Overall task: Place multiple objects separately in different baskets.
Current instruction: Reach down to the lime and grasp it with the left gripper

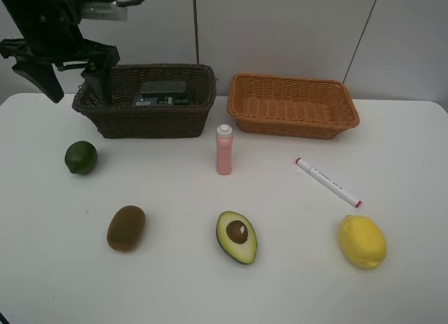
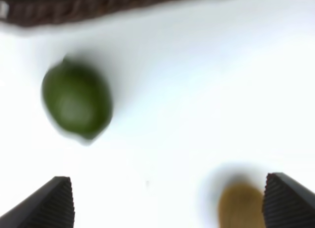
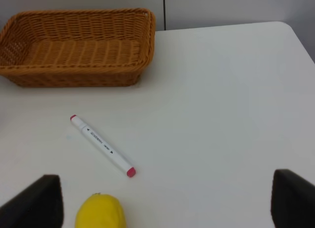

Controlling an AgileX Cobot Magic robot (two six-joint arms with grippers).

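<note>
On the white table lie a green lime [image 1: 80, 157], a brown kiwi [image 1: 126, 228], a halved avocado [image 1: 236, 236], a yellow lemon [image 1: 362, 241] and a white marker [image 1: 327, 182]. A pink white-capped bottle [image 1: 223, 149] stands upright. The dark brown basket [image 1: 115, 122] holds dark items [image 1: 162, 93], probably a green circuit board and a grey box. The orange-tan basket [image 1: 294, 121] is empty. My left gripper [image 1: 78, 93] is open and empty, raised at the dark basket's left end. Its wrist view shows the gripper [image 2: 167, 203], the lime [image 2: 76, 100] and the kiwi [image 2: 241, 206]. My right gripper [image 3: 165, 201] is open and empty, raised outside the high view.
The baskets stand side by side at the back, before a grey wall. The dark basket's wall [image 2: 98, 6] and the orange-tan basket [image 3: 78, 75] show in the wrist views. The right arm is outside the high view. The table's right edge [image 3: 300, 38] lies near the right gripper.
</note>
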